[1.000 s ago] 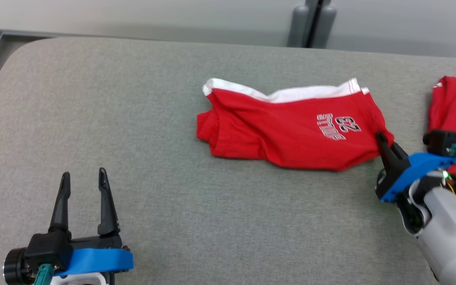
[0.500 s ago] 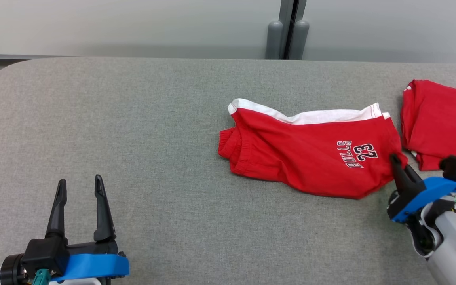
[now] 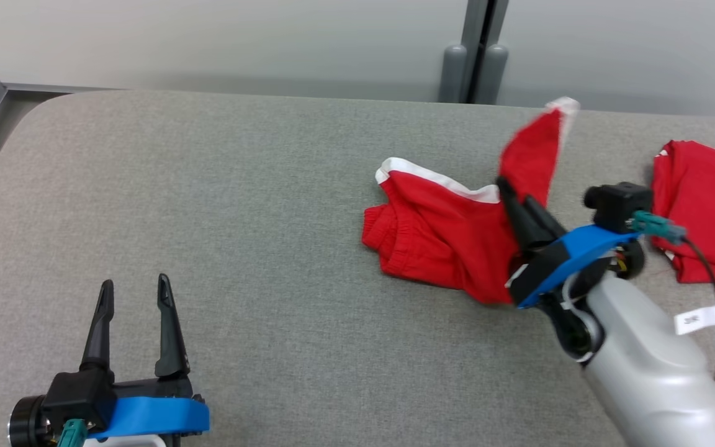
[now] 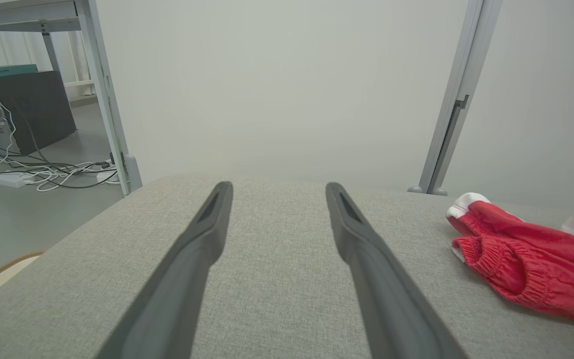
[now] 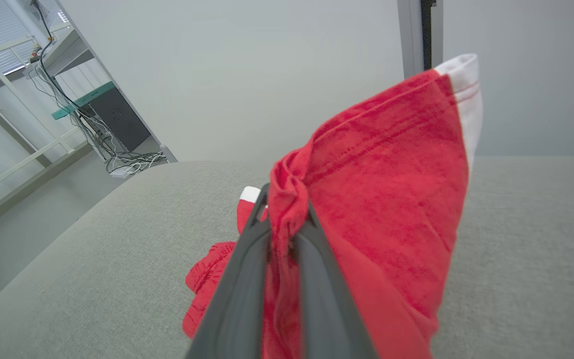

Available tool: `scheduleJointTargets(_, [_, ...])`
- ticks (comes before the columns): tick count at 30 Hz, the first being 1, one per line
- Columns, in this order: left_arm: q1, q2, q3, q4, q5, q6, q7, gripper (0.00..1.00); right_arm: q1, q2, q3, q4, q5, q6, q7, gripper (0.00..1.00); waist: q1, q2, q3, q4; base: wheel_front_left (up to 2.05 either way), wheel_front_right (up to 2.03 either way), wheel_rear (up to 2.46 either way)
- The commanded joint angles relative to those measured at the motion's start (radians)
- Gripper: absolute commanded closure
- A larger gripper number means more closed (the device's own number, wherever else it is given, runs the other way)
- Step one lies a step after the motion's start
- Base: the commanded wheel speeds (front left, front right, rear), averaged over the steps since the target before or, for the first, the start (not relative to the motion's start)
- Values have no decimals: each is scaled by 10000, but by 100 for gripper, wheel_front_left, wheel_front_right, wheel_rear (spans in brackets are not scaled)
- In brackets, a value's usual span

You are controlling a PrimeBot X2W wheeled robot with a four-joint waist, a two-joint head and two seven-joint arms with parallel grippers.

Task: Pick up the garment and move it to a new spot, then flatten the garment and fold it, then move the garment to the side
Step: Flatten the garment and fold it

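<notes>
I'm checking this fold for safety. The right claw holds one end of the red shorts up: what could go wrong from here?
1. The right claw pinches just a bunched twist of the red shorts; it may slip free.
2. The other end lies crumpled on the table, so dragging could bunch it further while the left claw stands open.
3. A second red garment lies near that arm and could get snagged.

A small white tag [image 3: 699, 318] carries dark print, perhaps letters, too blurred to read.
</notes>
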State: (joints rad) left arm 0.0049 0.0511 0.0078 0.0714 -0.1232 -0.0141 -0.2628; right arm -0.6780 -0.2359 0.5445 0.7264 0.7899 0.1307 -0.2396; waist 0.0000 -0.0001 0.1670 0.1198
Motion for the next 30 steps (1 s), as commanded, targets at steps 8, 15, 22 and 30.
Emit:
scheduleJointTargets(8, [-238, -11, -219, 8, -164, 80, -24, 0, -173, 971, 582, 234, -512, 3, 332, 100, 0, 1, 188, 382, 0, 0, 0])
scheduleJointTargets(15, [-466, -10, -412, 119, -324, 118, -24, 0, 92, 1621, 1312, 1040, -747, 3, 177, 100, 0, 1, 431, 599, 0, 0, 0])
scheduleJointTargets(22, [-507, -11, -416, 170, -292, 157, -24, 0, 114, 1664, 1716, 1079, -846, 2, -171, 0, 0, 1, 420, 498, 0, 0, 0])
scheduleJointTargets(30, [-392, -10, -313, 121, -223, 54, -24, 0, 441, 489, 37, -179, -1455, 3, -257, 0, 0, 1, 348, 313, 0, 0, 0])
